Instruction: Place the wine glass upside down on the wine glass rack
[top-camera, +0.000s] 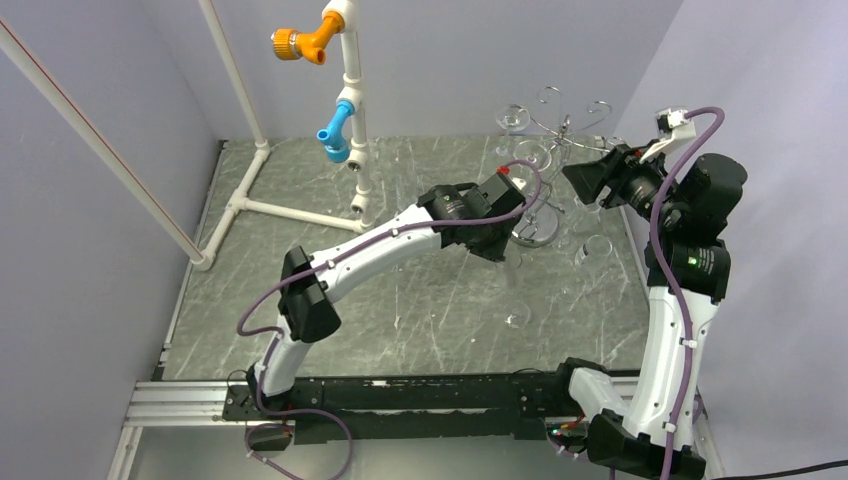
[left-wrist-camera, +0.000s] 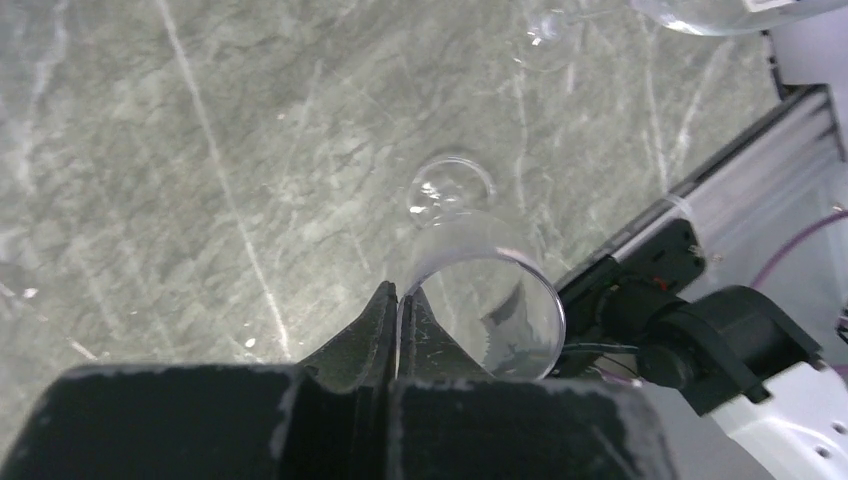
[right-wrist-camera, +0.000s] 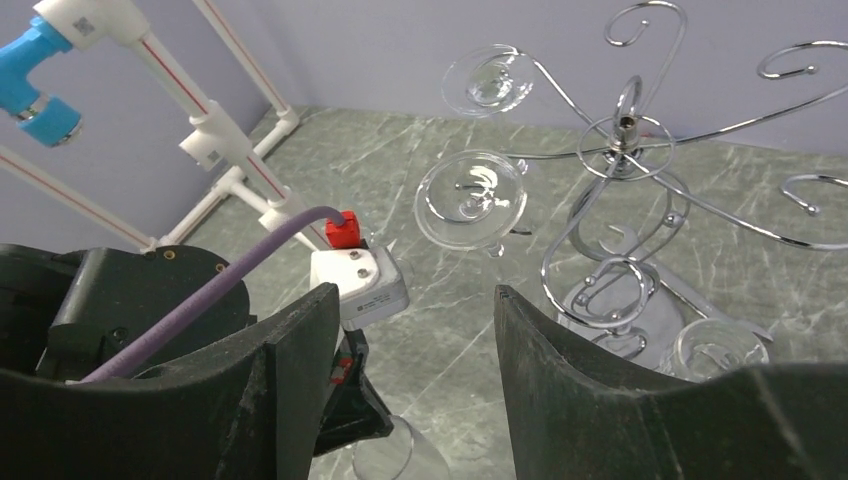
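My left gripper (left-wrist-camera: 398, 295) is shut on the rim of a clear wine glass (left-wrist-camera: 490, 310), one finger inside the bowl and one outside. The glass points away from it, foot (left-wrist-camera: 450, 185) toward the marble table. From above the left gripper (top-camera: 503, 248) is just left of the rack's base, the glass foot (top-camera: 517, 320) below it. The chrome wine glass rack (top-camera: 565, 135) stands at the back right; it also shows in the right wrist view (right-wrist-camera: 622, 130). My right gripper (right-wrist-camera: 415, 295) is open and empty, beside the rack (top-camera: 590, 180).
Two glasses (right-wrist-camera: 487, 80) (right-wrist-camera: 470, 200) hang upside down on the rack's left arms. Another glass (right-wrist-camera: 718, 348) stands on the table by the rack's round base (right-wrist-camera: 620, 315). A white pipe frame (top-camera: 350, 100) with orange and blue fittings stands at the back left.
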